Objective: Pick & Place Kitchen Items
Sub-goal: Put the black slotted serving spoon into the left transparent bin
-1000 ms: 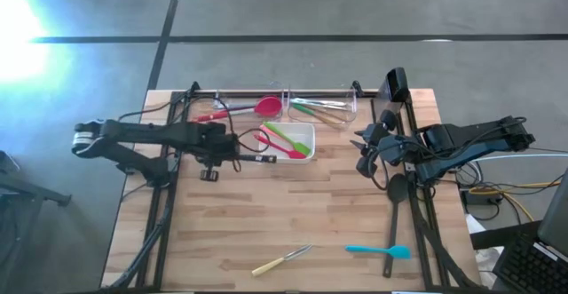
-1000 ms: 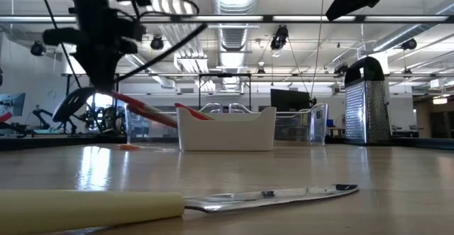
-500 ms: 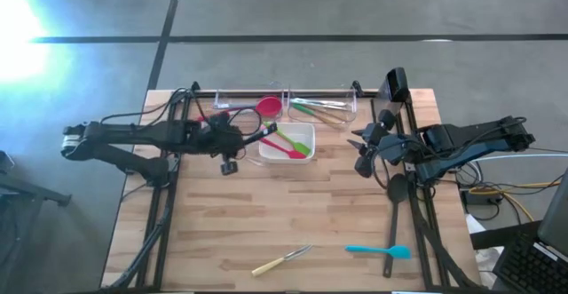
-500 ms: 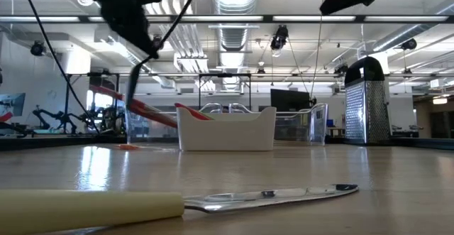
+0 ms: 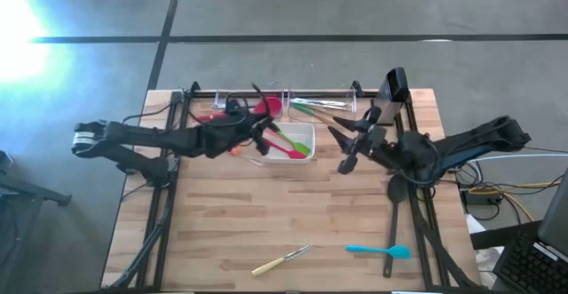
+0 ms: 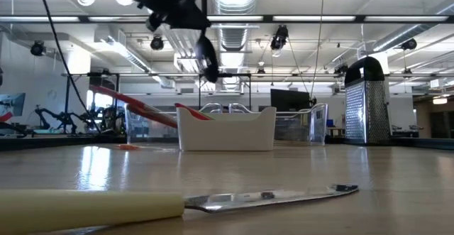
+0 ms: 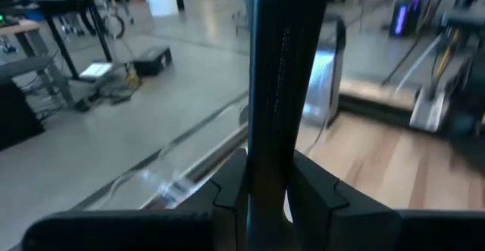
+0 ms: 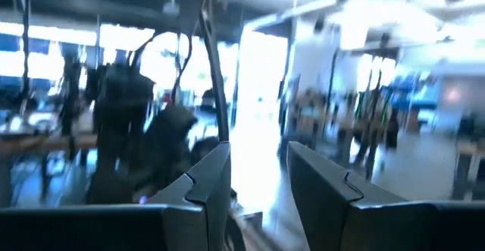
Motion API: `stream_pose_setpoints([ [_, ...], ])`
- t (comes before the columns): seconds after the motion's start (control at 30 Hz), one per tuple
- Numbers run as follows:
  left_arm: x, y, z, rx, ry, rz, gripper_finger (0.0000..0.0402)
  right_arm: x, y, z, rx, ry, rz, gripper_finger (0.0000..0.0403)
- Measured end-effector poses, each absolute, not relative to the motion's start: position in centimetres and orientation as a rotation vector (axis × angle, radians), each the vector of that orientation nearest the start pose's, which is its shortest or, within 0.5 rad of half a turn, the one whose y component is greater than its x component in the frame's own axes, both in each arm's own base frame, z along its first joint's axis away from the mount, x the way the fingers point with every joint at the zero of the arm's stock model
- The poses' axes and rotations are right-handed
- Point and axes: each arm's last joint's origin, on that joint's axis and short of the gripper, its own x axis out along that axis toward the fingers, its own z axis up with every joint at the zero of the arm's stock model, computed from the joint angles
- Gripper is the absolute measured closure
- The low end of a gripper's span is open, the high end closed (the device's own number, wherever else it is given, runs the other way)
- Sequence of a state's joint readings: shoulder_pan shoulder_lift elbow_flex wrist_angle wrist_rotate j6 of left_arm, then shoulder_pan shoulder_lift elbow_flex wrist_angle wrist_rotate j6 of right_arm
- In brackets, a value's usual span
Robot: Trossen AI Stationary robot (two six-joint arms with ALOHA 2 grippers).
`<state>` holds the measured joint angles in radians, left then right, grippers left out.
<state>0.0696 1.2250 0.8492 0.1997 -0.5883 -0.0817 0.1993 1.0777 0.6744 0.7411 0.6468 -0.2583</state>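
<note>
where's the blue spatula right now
In the high view the blue spatula lies flat near the table's front edge on the right side, right of the cream-handled knife and beside a black ladle's handle. Neither gripper is near it.

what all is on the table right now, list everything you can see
table: one, light wood planks.
white dish: one, back centre, holding a red and a green utensil.
clear bins: two, along the back edge; the left holds a pink-red spoon, the right greenish utensils.
knife: one, cream handle, front centre.
blue spatula: one, front right.
black ladle: one, right edge.
metal grater: one, back right corner.
black utensil: one, slim dark handle held over the white dish.
left end effector: shut on the black utensil.
right end effector: open, empty, off the table right of the dish.
</note>
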Motion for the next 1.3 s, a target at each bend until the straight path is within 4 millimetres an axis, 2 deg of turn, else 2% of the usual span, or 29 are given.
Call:
stream_pose_setpoints([
  [0.13, 29.5, 3.7, 30.2, -0.023, 0.154, 0.663, 0.0333, 24.2, 3.0, 32.1, -0.182, -0.259, -0.5, 0.028],
  [0.33, 33.5, 3.9, 30.9, 0.012, 0.232, 0.662, 0.0333, 26.3, 3.3, 33.1, -0.236, -0.208, -0.509, 0.028],
  [0.7, 38.9, 2.9, 32.8, 0.115, 0.254, 0.592, 0.0333, 26.4, 2.5, 35.5, -0.222, -0.227, -0.602, 0.028],
  [1.1, 40.0, 2.7, 33.1, 0.127, 0.262, 0.533, 0.0333, 26.4, 1.8, 36.5, -0.271, -0.171, -0.692, 0.0285],
  [1.2, 40.0, 2.7, 33.2, 0.128, 0.261, 0.534, 0.0333, 26.4, 1.6, 36.4, -0.273, -0.161, -0.697, 0.0306],
  [1.3, 40.0, 2.7, 33.1, 0.131, 0.263, 0.534, 0.0333, 26.5, 1.5, 36.2, -0.279, -0.149, -0.695, 0.0356],
])
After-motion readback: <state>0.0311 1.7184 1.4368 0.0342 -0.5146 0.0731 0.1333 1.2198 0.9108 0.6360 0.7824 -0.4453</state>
